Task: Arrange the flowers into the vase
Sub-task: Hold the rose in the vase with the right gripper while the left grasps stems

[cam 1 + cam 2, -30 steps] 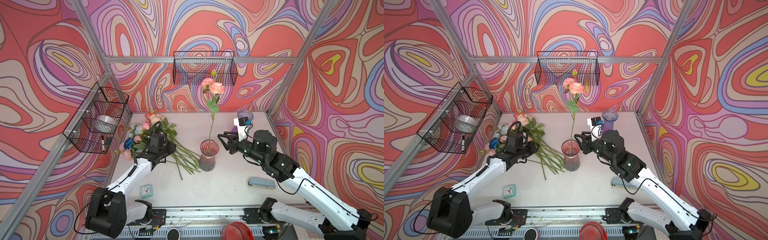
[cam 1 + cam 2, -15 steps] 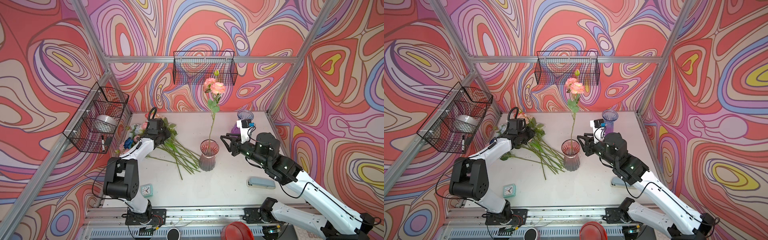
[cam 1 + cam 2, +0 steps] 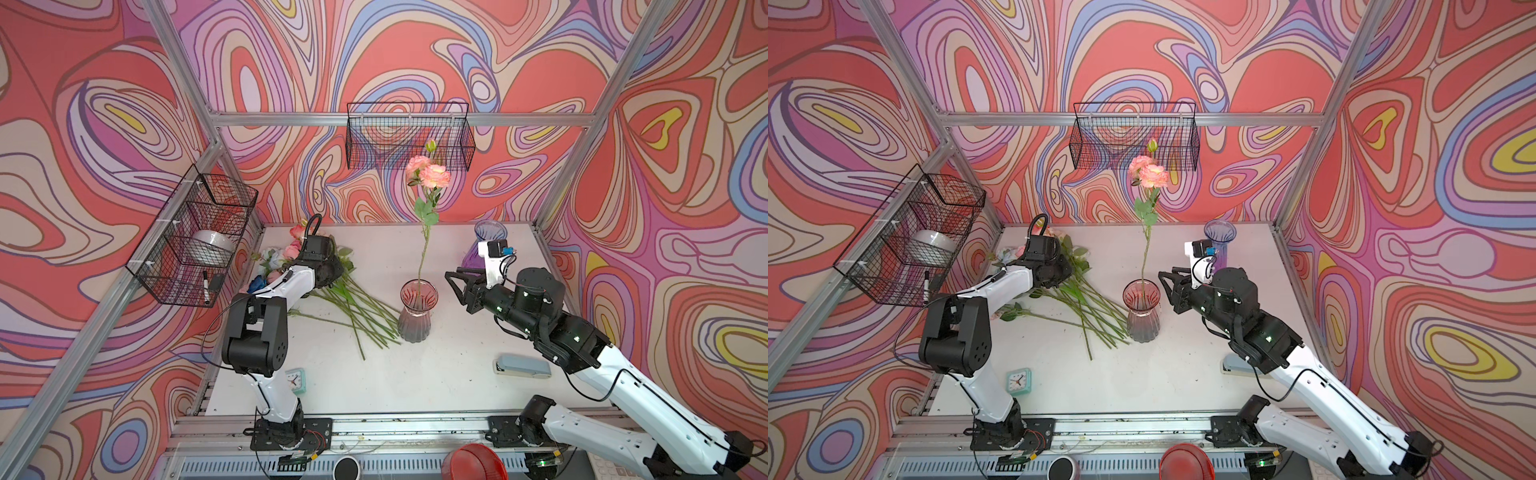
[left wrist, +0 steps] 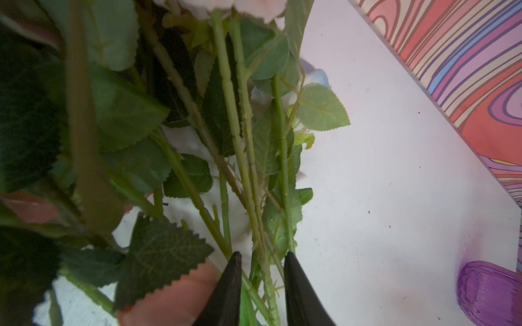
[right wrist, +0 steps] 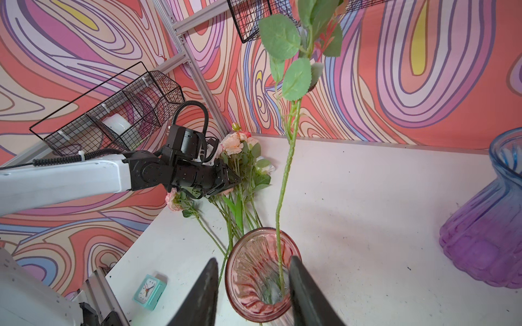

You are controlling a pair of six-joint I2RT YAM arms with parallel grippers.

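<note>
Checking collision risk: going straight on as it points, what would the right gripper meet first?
Most likely the pink vase, near its rim; the right gripper points at it with jaws apart, though depth is unclear.

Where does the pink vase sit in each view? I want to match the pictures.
A top view: pink vase just below centre.
A top view: pink vase just below centre too.
Left wrist: not in it.
Right wrist: at the lower edge, one flower standing in it.
Shared landmark: purple vase, in all four.
</note>
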